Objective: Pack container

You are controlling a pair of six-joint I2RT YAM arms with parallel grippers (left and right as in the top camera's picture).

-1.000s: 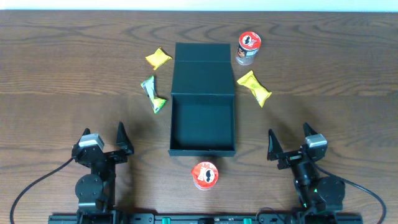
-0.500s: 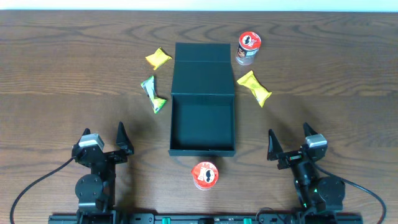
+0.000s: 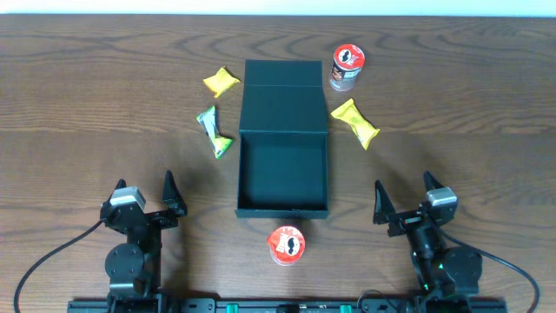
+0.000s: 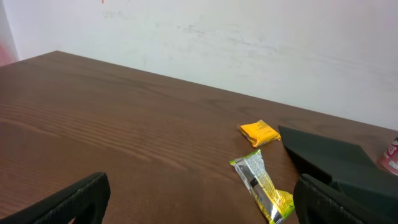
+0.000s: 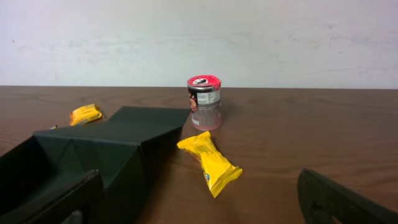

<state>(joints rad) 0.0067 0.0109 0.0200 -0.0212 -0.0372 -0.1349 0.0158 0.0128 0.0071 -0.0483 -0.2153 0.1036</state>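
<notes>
open container (image 3: 283, 181) sits empty, both grippers apart.

Your counter (image 3: 87, 104) is dark brown wood with a wavy grain running across it. The container (image 3: 282, 104) is a flat, dark teal-green inside and out, with no print. The far can (image 3: 347, 67) has a red lid with a white and black face mark, a red and dark label, and a pale base. The near can (image 3: 286, 245) shows you the same red top and face. The left yellow packet (image 3: 221, 81) and the right yellow packet (image 3: 354, 123) are both bright yellow. The third packet (image 3: 214, 131) is silver with green and yellow ends. The left pincer (image 3: 145, 193) and the right pincer (image 3: 405, 193) are black. The wall (image 5: 186, 37) is off-white.
</notes>
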